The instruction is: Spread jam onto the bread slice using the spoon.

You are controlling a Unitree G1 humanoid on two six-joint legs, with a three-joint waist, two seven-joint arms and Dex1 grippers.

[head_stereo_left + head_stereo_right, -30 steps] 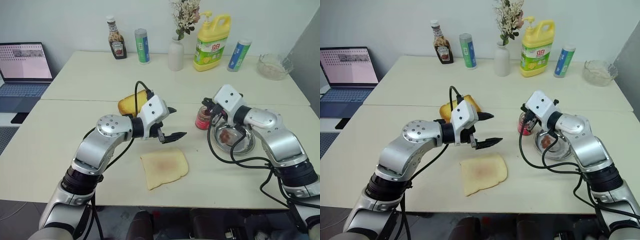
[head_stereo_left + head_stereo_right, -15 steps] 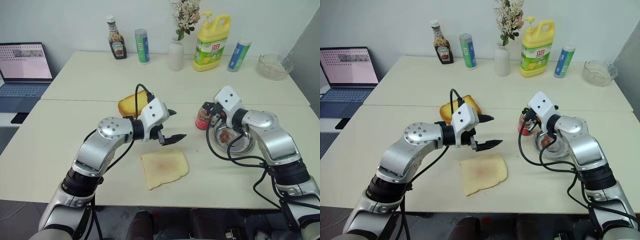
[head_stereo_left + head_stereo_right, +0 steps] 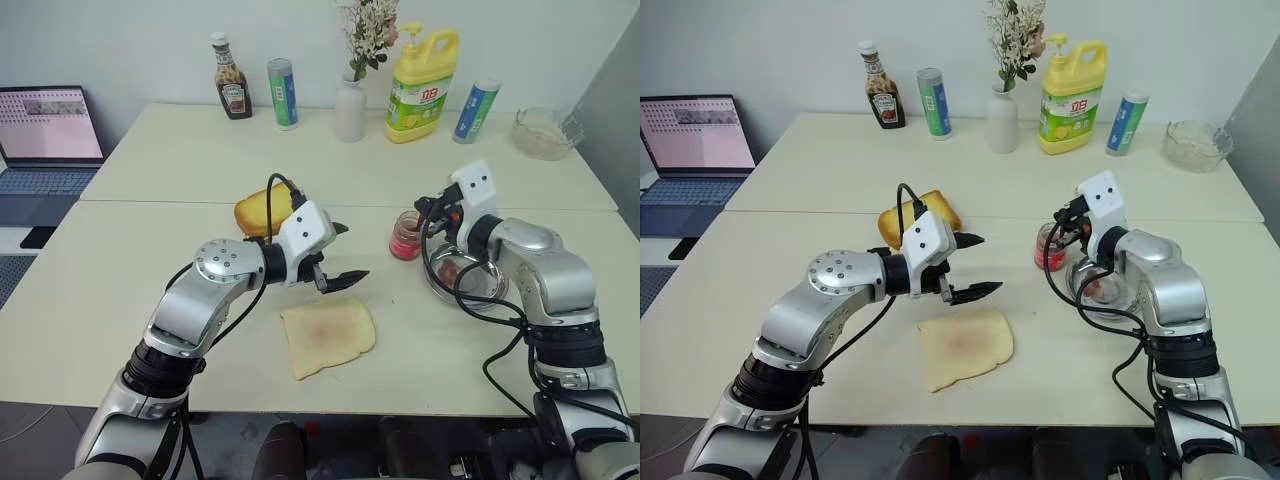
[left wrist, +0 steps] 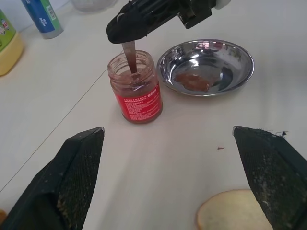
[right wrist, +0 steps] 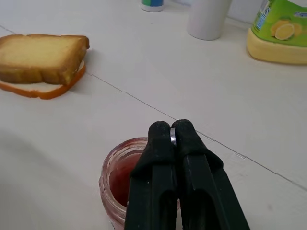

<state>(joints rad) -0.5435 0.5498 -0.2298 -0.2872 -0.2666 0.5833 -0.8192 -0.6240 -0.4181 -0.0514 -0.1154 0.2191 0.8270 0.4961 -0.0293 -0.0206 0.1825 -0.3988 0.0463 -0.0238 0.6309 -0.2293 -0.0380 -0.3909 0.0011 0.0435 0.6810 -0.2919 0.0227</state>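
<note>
Left gripper (image 3: 338, 252) hangs wide open with nothing in it, well above the tabletop (image 3: 150, 250) behind the bread slice (image 3: 328, 335), which lies flat near the front edge. Right gripper (image 4: 125, 29) is clamped tight on the spoon (image 4: 130, 61), which stands dipped in the jam (image 4: 136, 85) jar just left of the steel dish (image 4: 206, 67).

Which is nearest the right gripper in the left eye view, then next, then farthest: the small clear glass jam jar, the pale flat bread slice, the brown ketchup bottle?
1. Small clear glass jam jar: just below the right gripper.
2. Pale flat bread slice: near table edge, towards the left arm.
3. Brown ketchup bottle: far back, by the wall.
</note>
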